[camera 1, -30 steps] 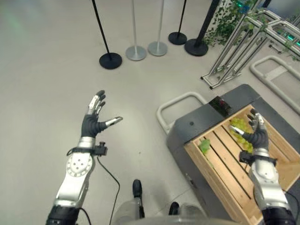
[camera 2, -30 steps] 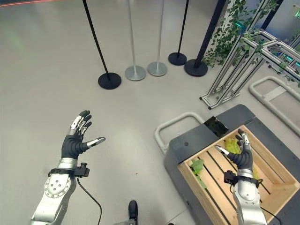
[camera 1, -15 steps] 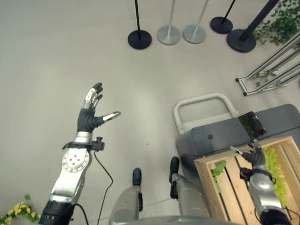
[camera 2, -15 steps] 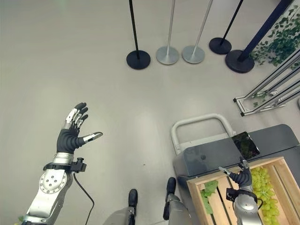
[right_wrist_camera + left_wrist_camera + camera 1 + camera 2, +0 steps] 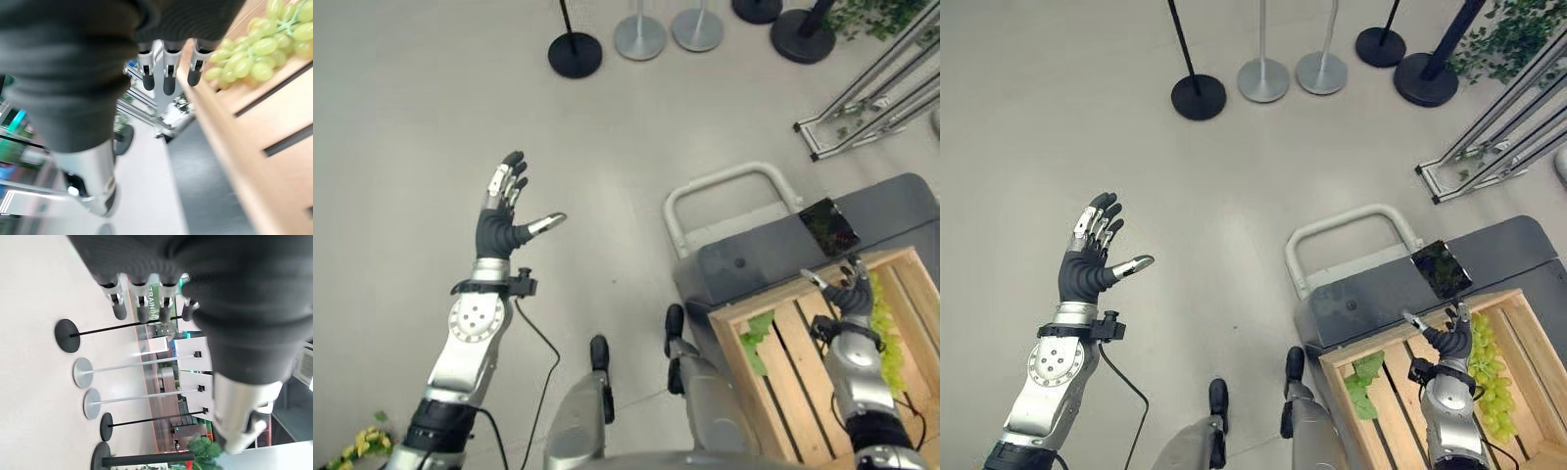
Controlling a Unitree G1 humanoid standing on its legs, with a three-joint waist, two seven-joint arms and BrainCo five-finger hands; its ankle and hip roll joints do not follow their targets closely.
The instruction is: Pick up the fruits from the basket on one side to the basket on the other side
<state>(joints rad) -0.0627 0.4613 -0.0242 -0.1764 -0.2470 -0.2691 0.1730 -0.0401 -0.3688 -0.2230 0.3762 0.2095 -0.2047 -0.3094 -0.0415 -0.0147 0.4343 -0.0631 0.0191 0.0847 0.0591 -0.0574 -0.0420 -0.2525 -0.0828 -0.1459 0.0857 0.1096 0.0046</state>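
The green grapes (image 5: pixel 1490 384) lie in the wooden crate (image 5: pixel 1528 323) at four o'clock, not yet lifted. The right hand (image 5: pixel 1451 341) hovers just beside them, fingers spread and empty. Over bare floor at nine o'clock, the left hand (image 5: pixel 1087 262) is raised, fingers straight, thumb out. The moving seems barely begun; I can't see a second basket.

Pale grey floor (image 5: pixel 1234 196) with round-based stanchion posts (image 5: pixel 1199 97) standing on it.
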